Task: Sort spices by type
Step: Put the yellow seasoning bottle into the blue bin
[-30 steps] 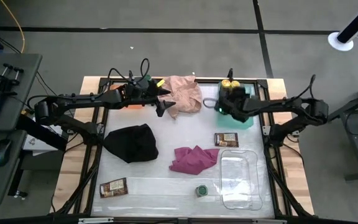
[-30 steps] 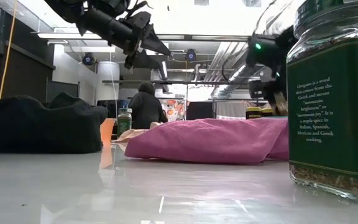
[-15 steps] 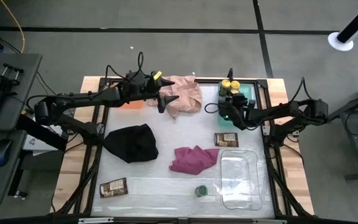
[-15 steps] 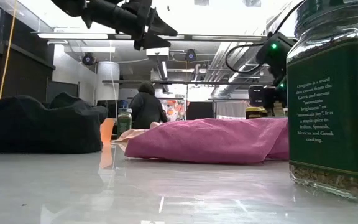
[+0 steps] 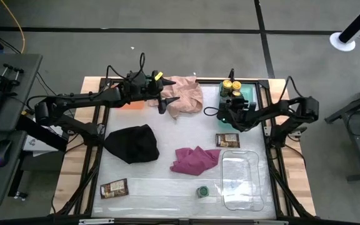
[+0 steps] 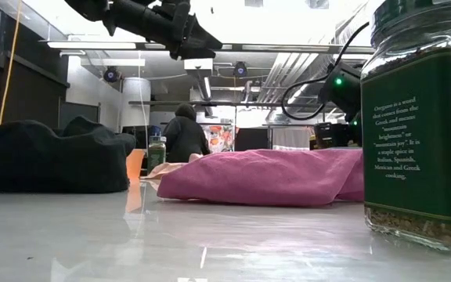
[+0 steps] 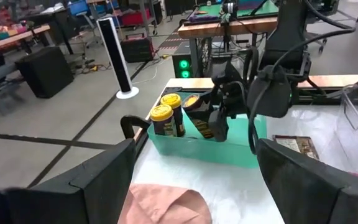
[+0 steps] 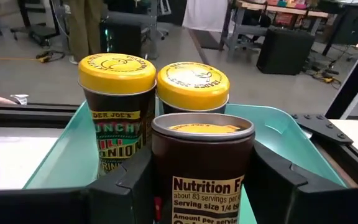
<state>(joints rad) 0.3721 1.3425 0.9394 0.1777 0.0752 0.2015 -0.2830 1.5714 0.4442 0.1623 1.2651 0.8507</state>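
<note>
Two yellow-lidded jars [image 5: 232,85] stand on their bases at the far end of the teal tray [image 5: 250,94]. My right gripper [image 5: 231,105] is over that tray, shut on a third yellow-lidded jar [image 8: 202,168] just in front of them. My left gripper [image 5: 165,99] hangs open in the air above the pink cloth [image 5: 186,94] and touches nothing. A green-lidded jar [image 5: 202,190] stands near the table's near edge. One brown packet [image 5: 227,140] lies flat by the clear tray, another [image 5: 114,188] at the near left. My right gripper pinches the third jar by its dark body [image 8: 166,193], one finger [image 8: 126,183] on each side, just below the lid. The fingers come roughly level from the table's near right side. The jar leans toward the far edge between them; its base is out of the picture.
The clear tray [image 5: 242,181] sits at the near right. A black cloth [image 5: 132,142] and a magenta cloth [image 5: 195,159] lie mid-table. The orange tray [image 5: 130,104] lies under my left arm, with a green-lidded jar [image 6: 156,153] by it. A person [image 6: 182,133] stands in the room behind.
My right gripper has come down a little over the teal tray. My left gripper has risen and drifted slightly toward the far edge, then held still, staying open.
</note>
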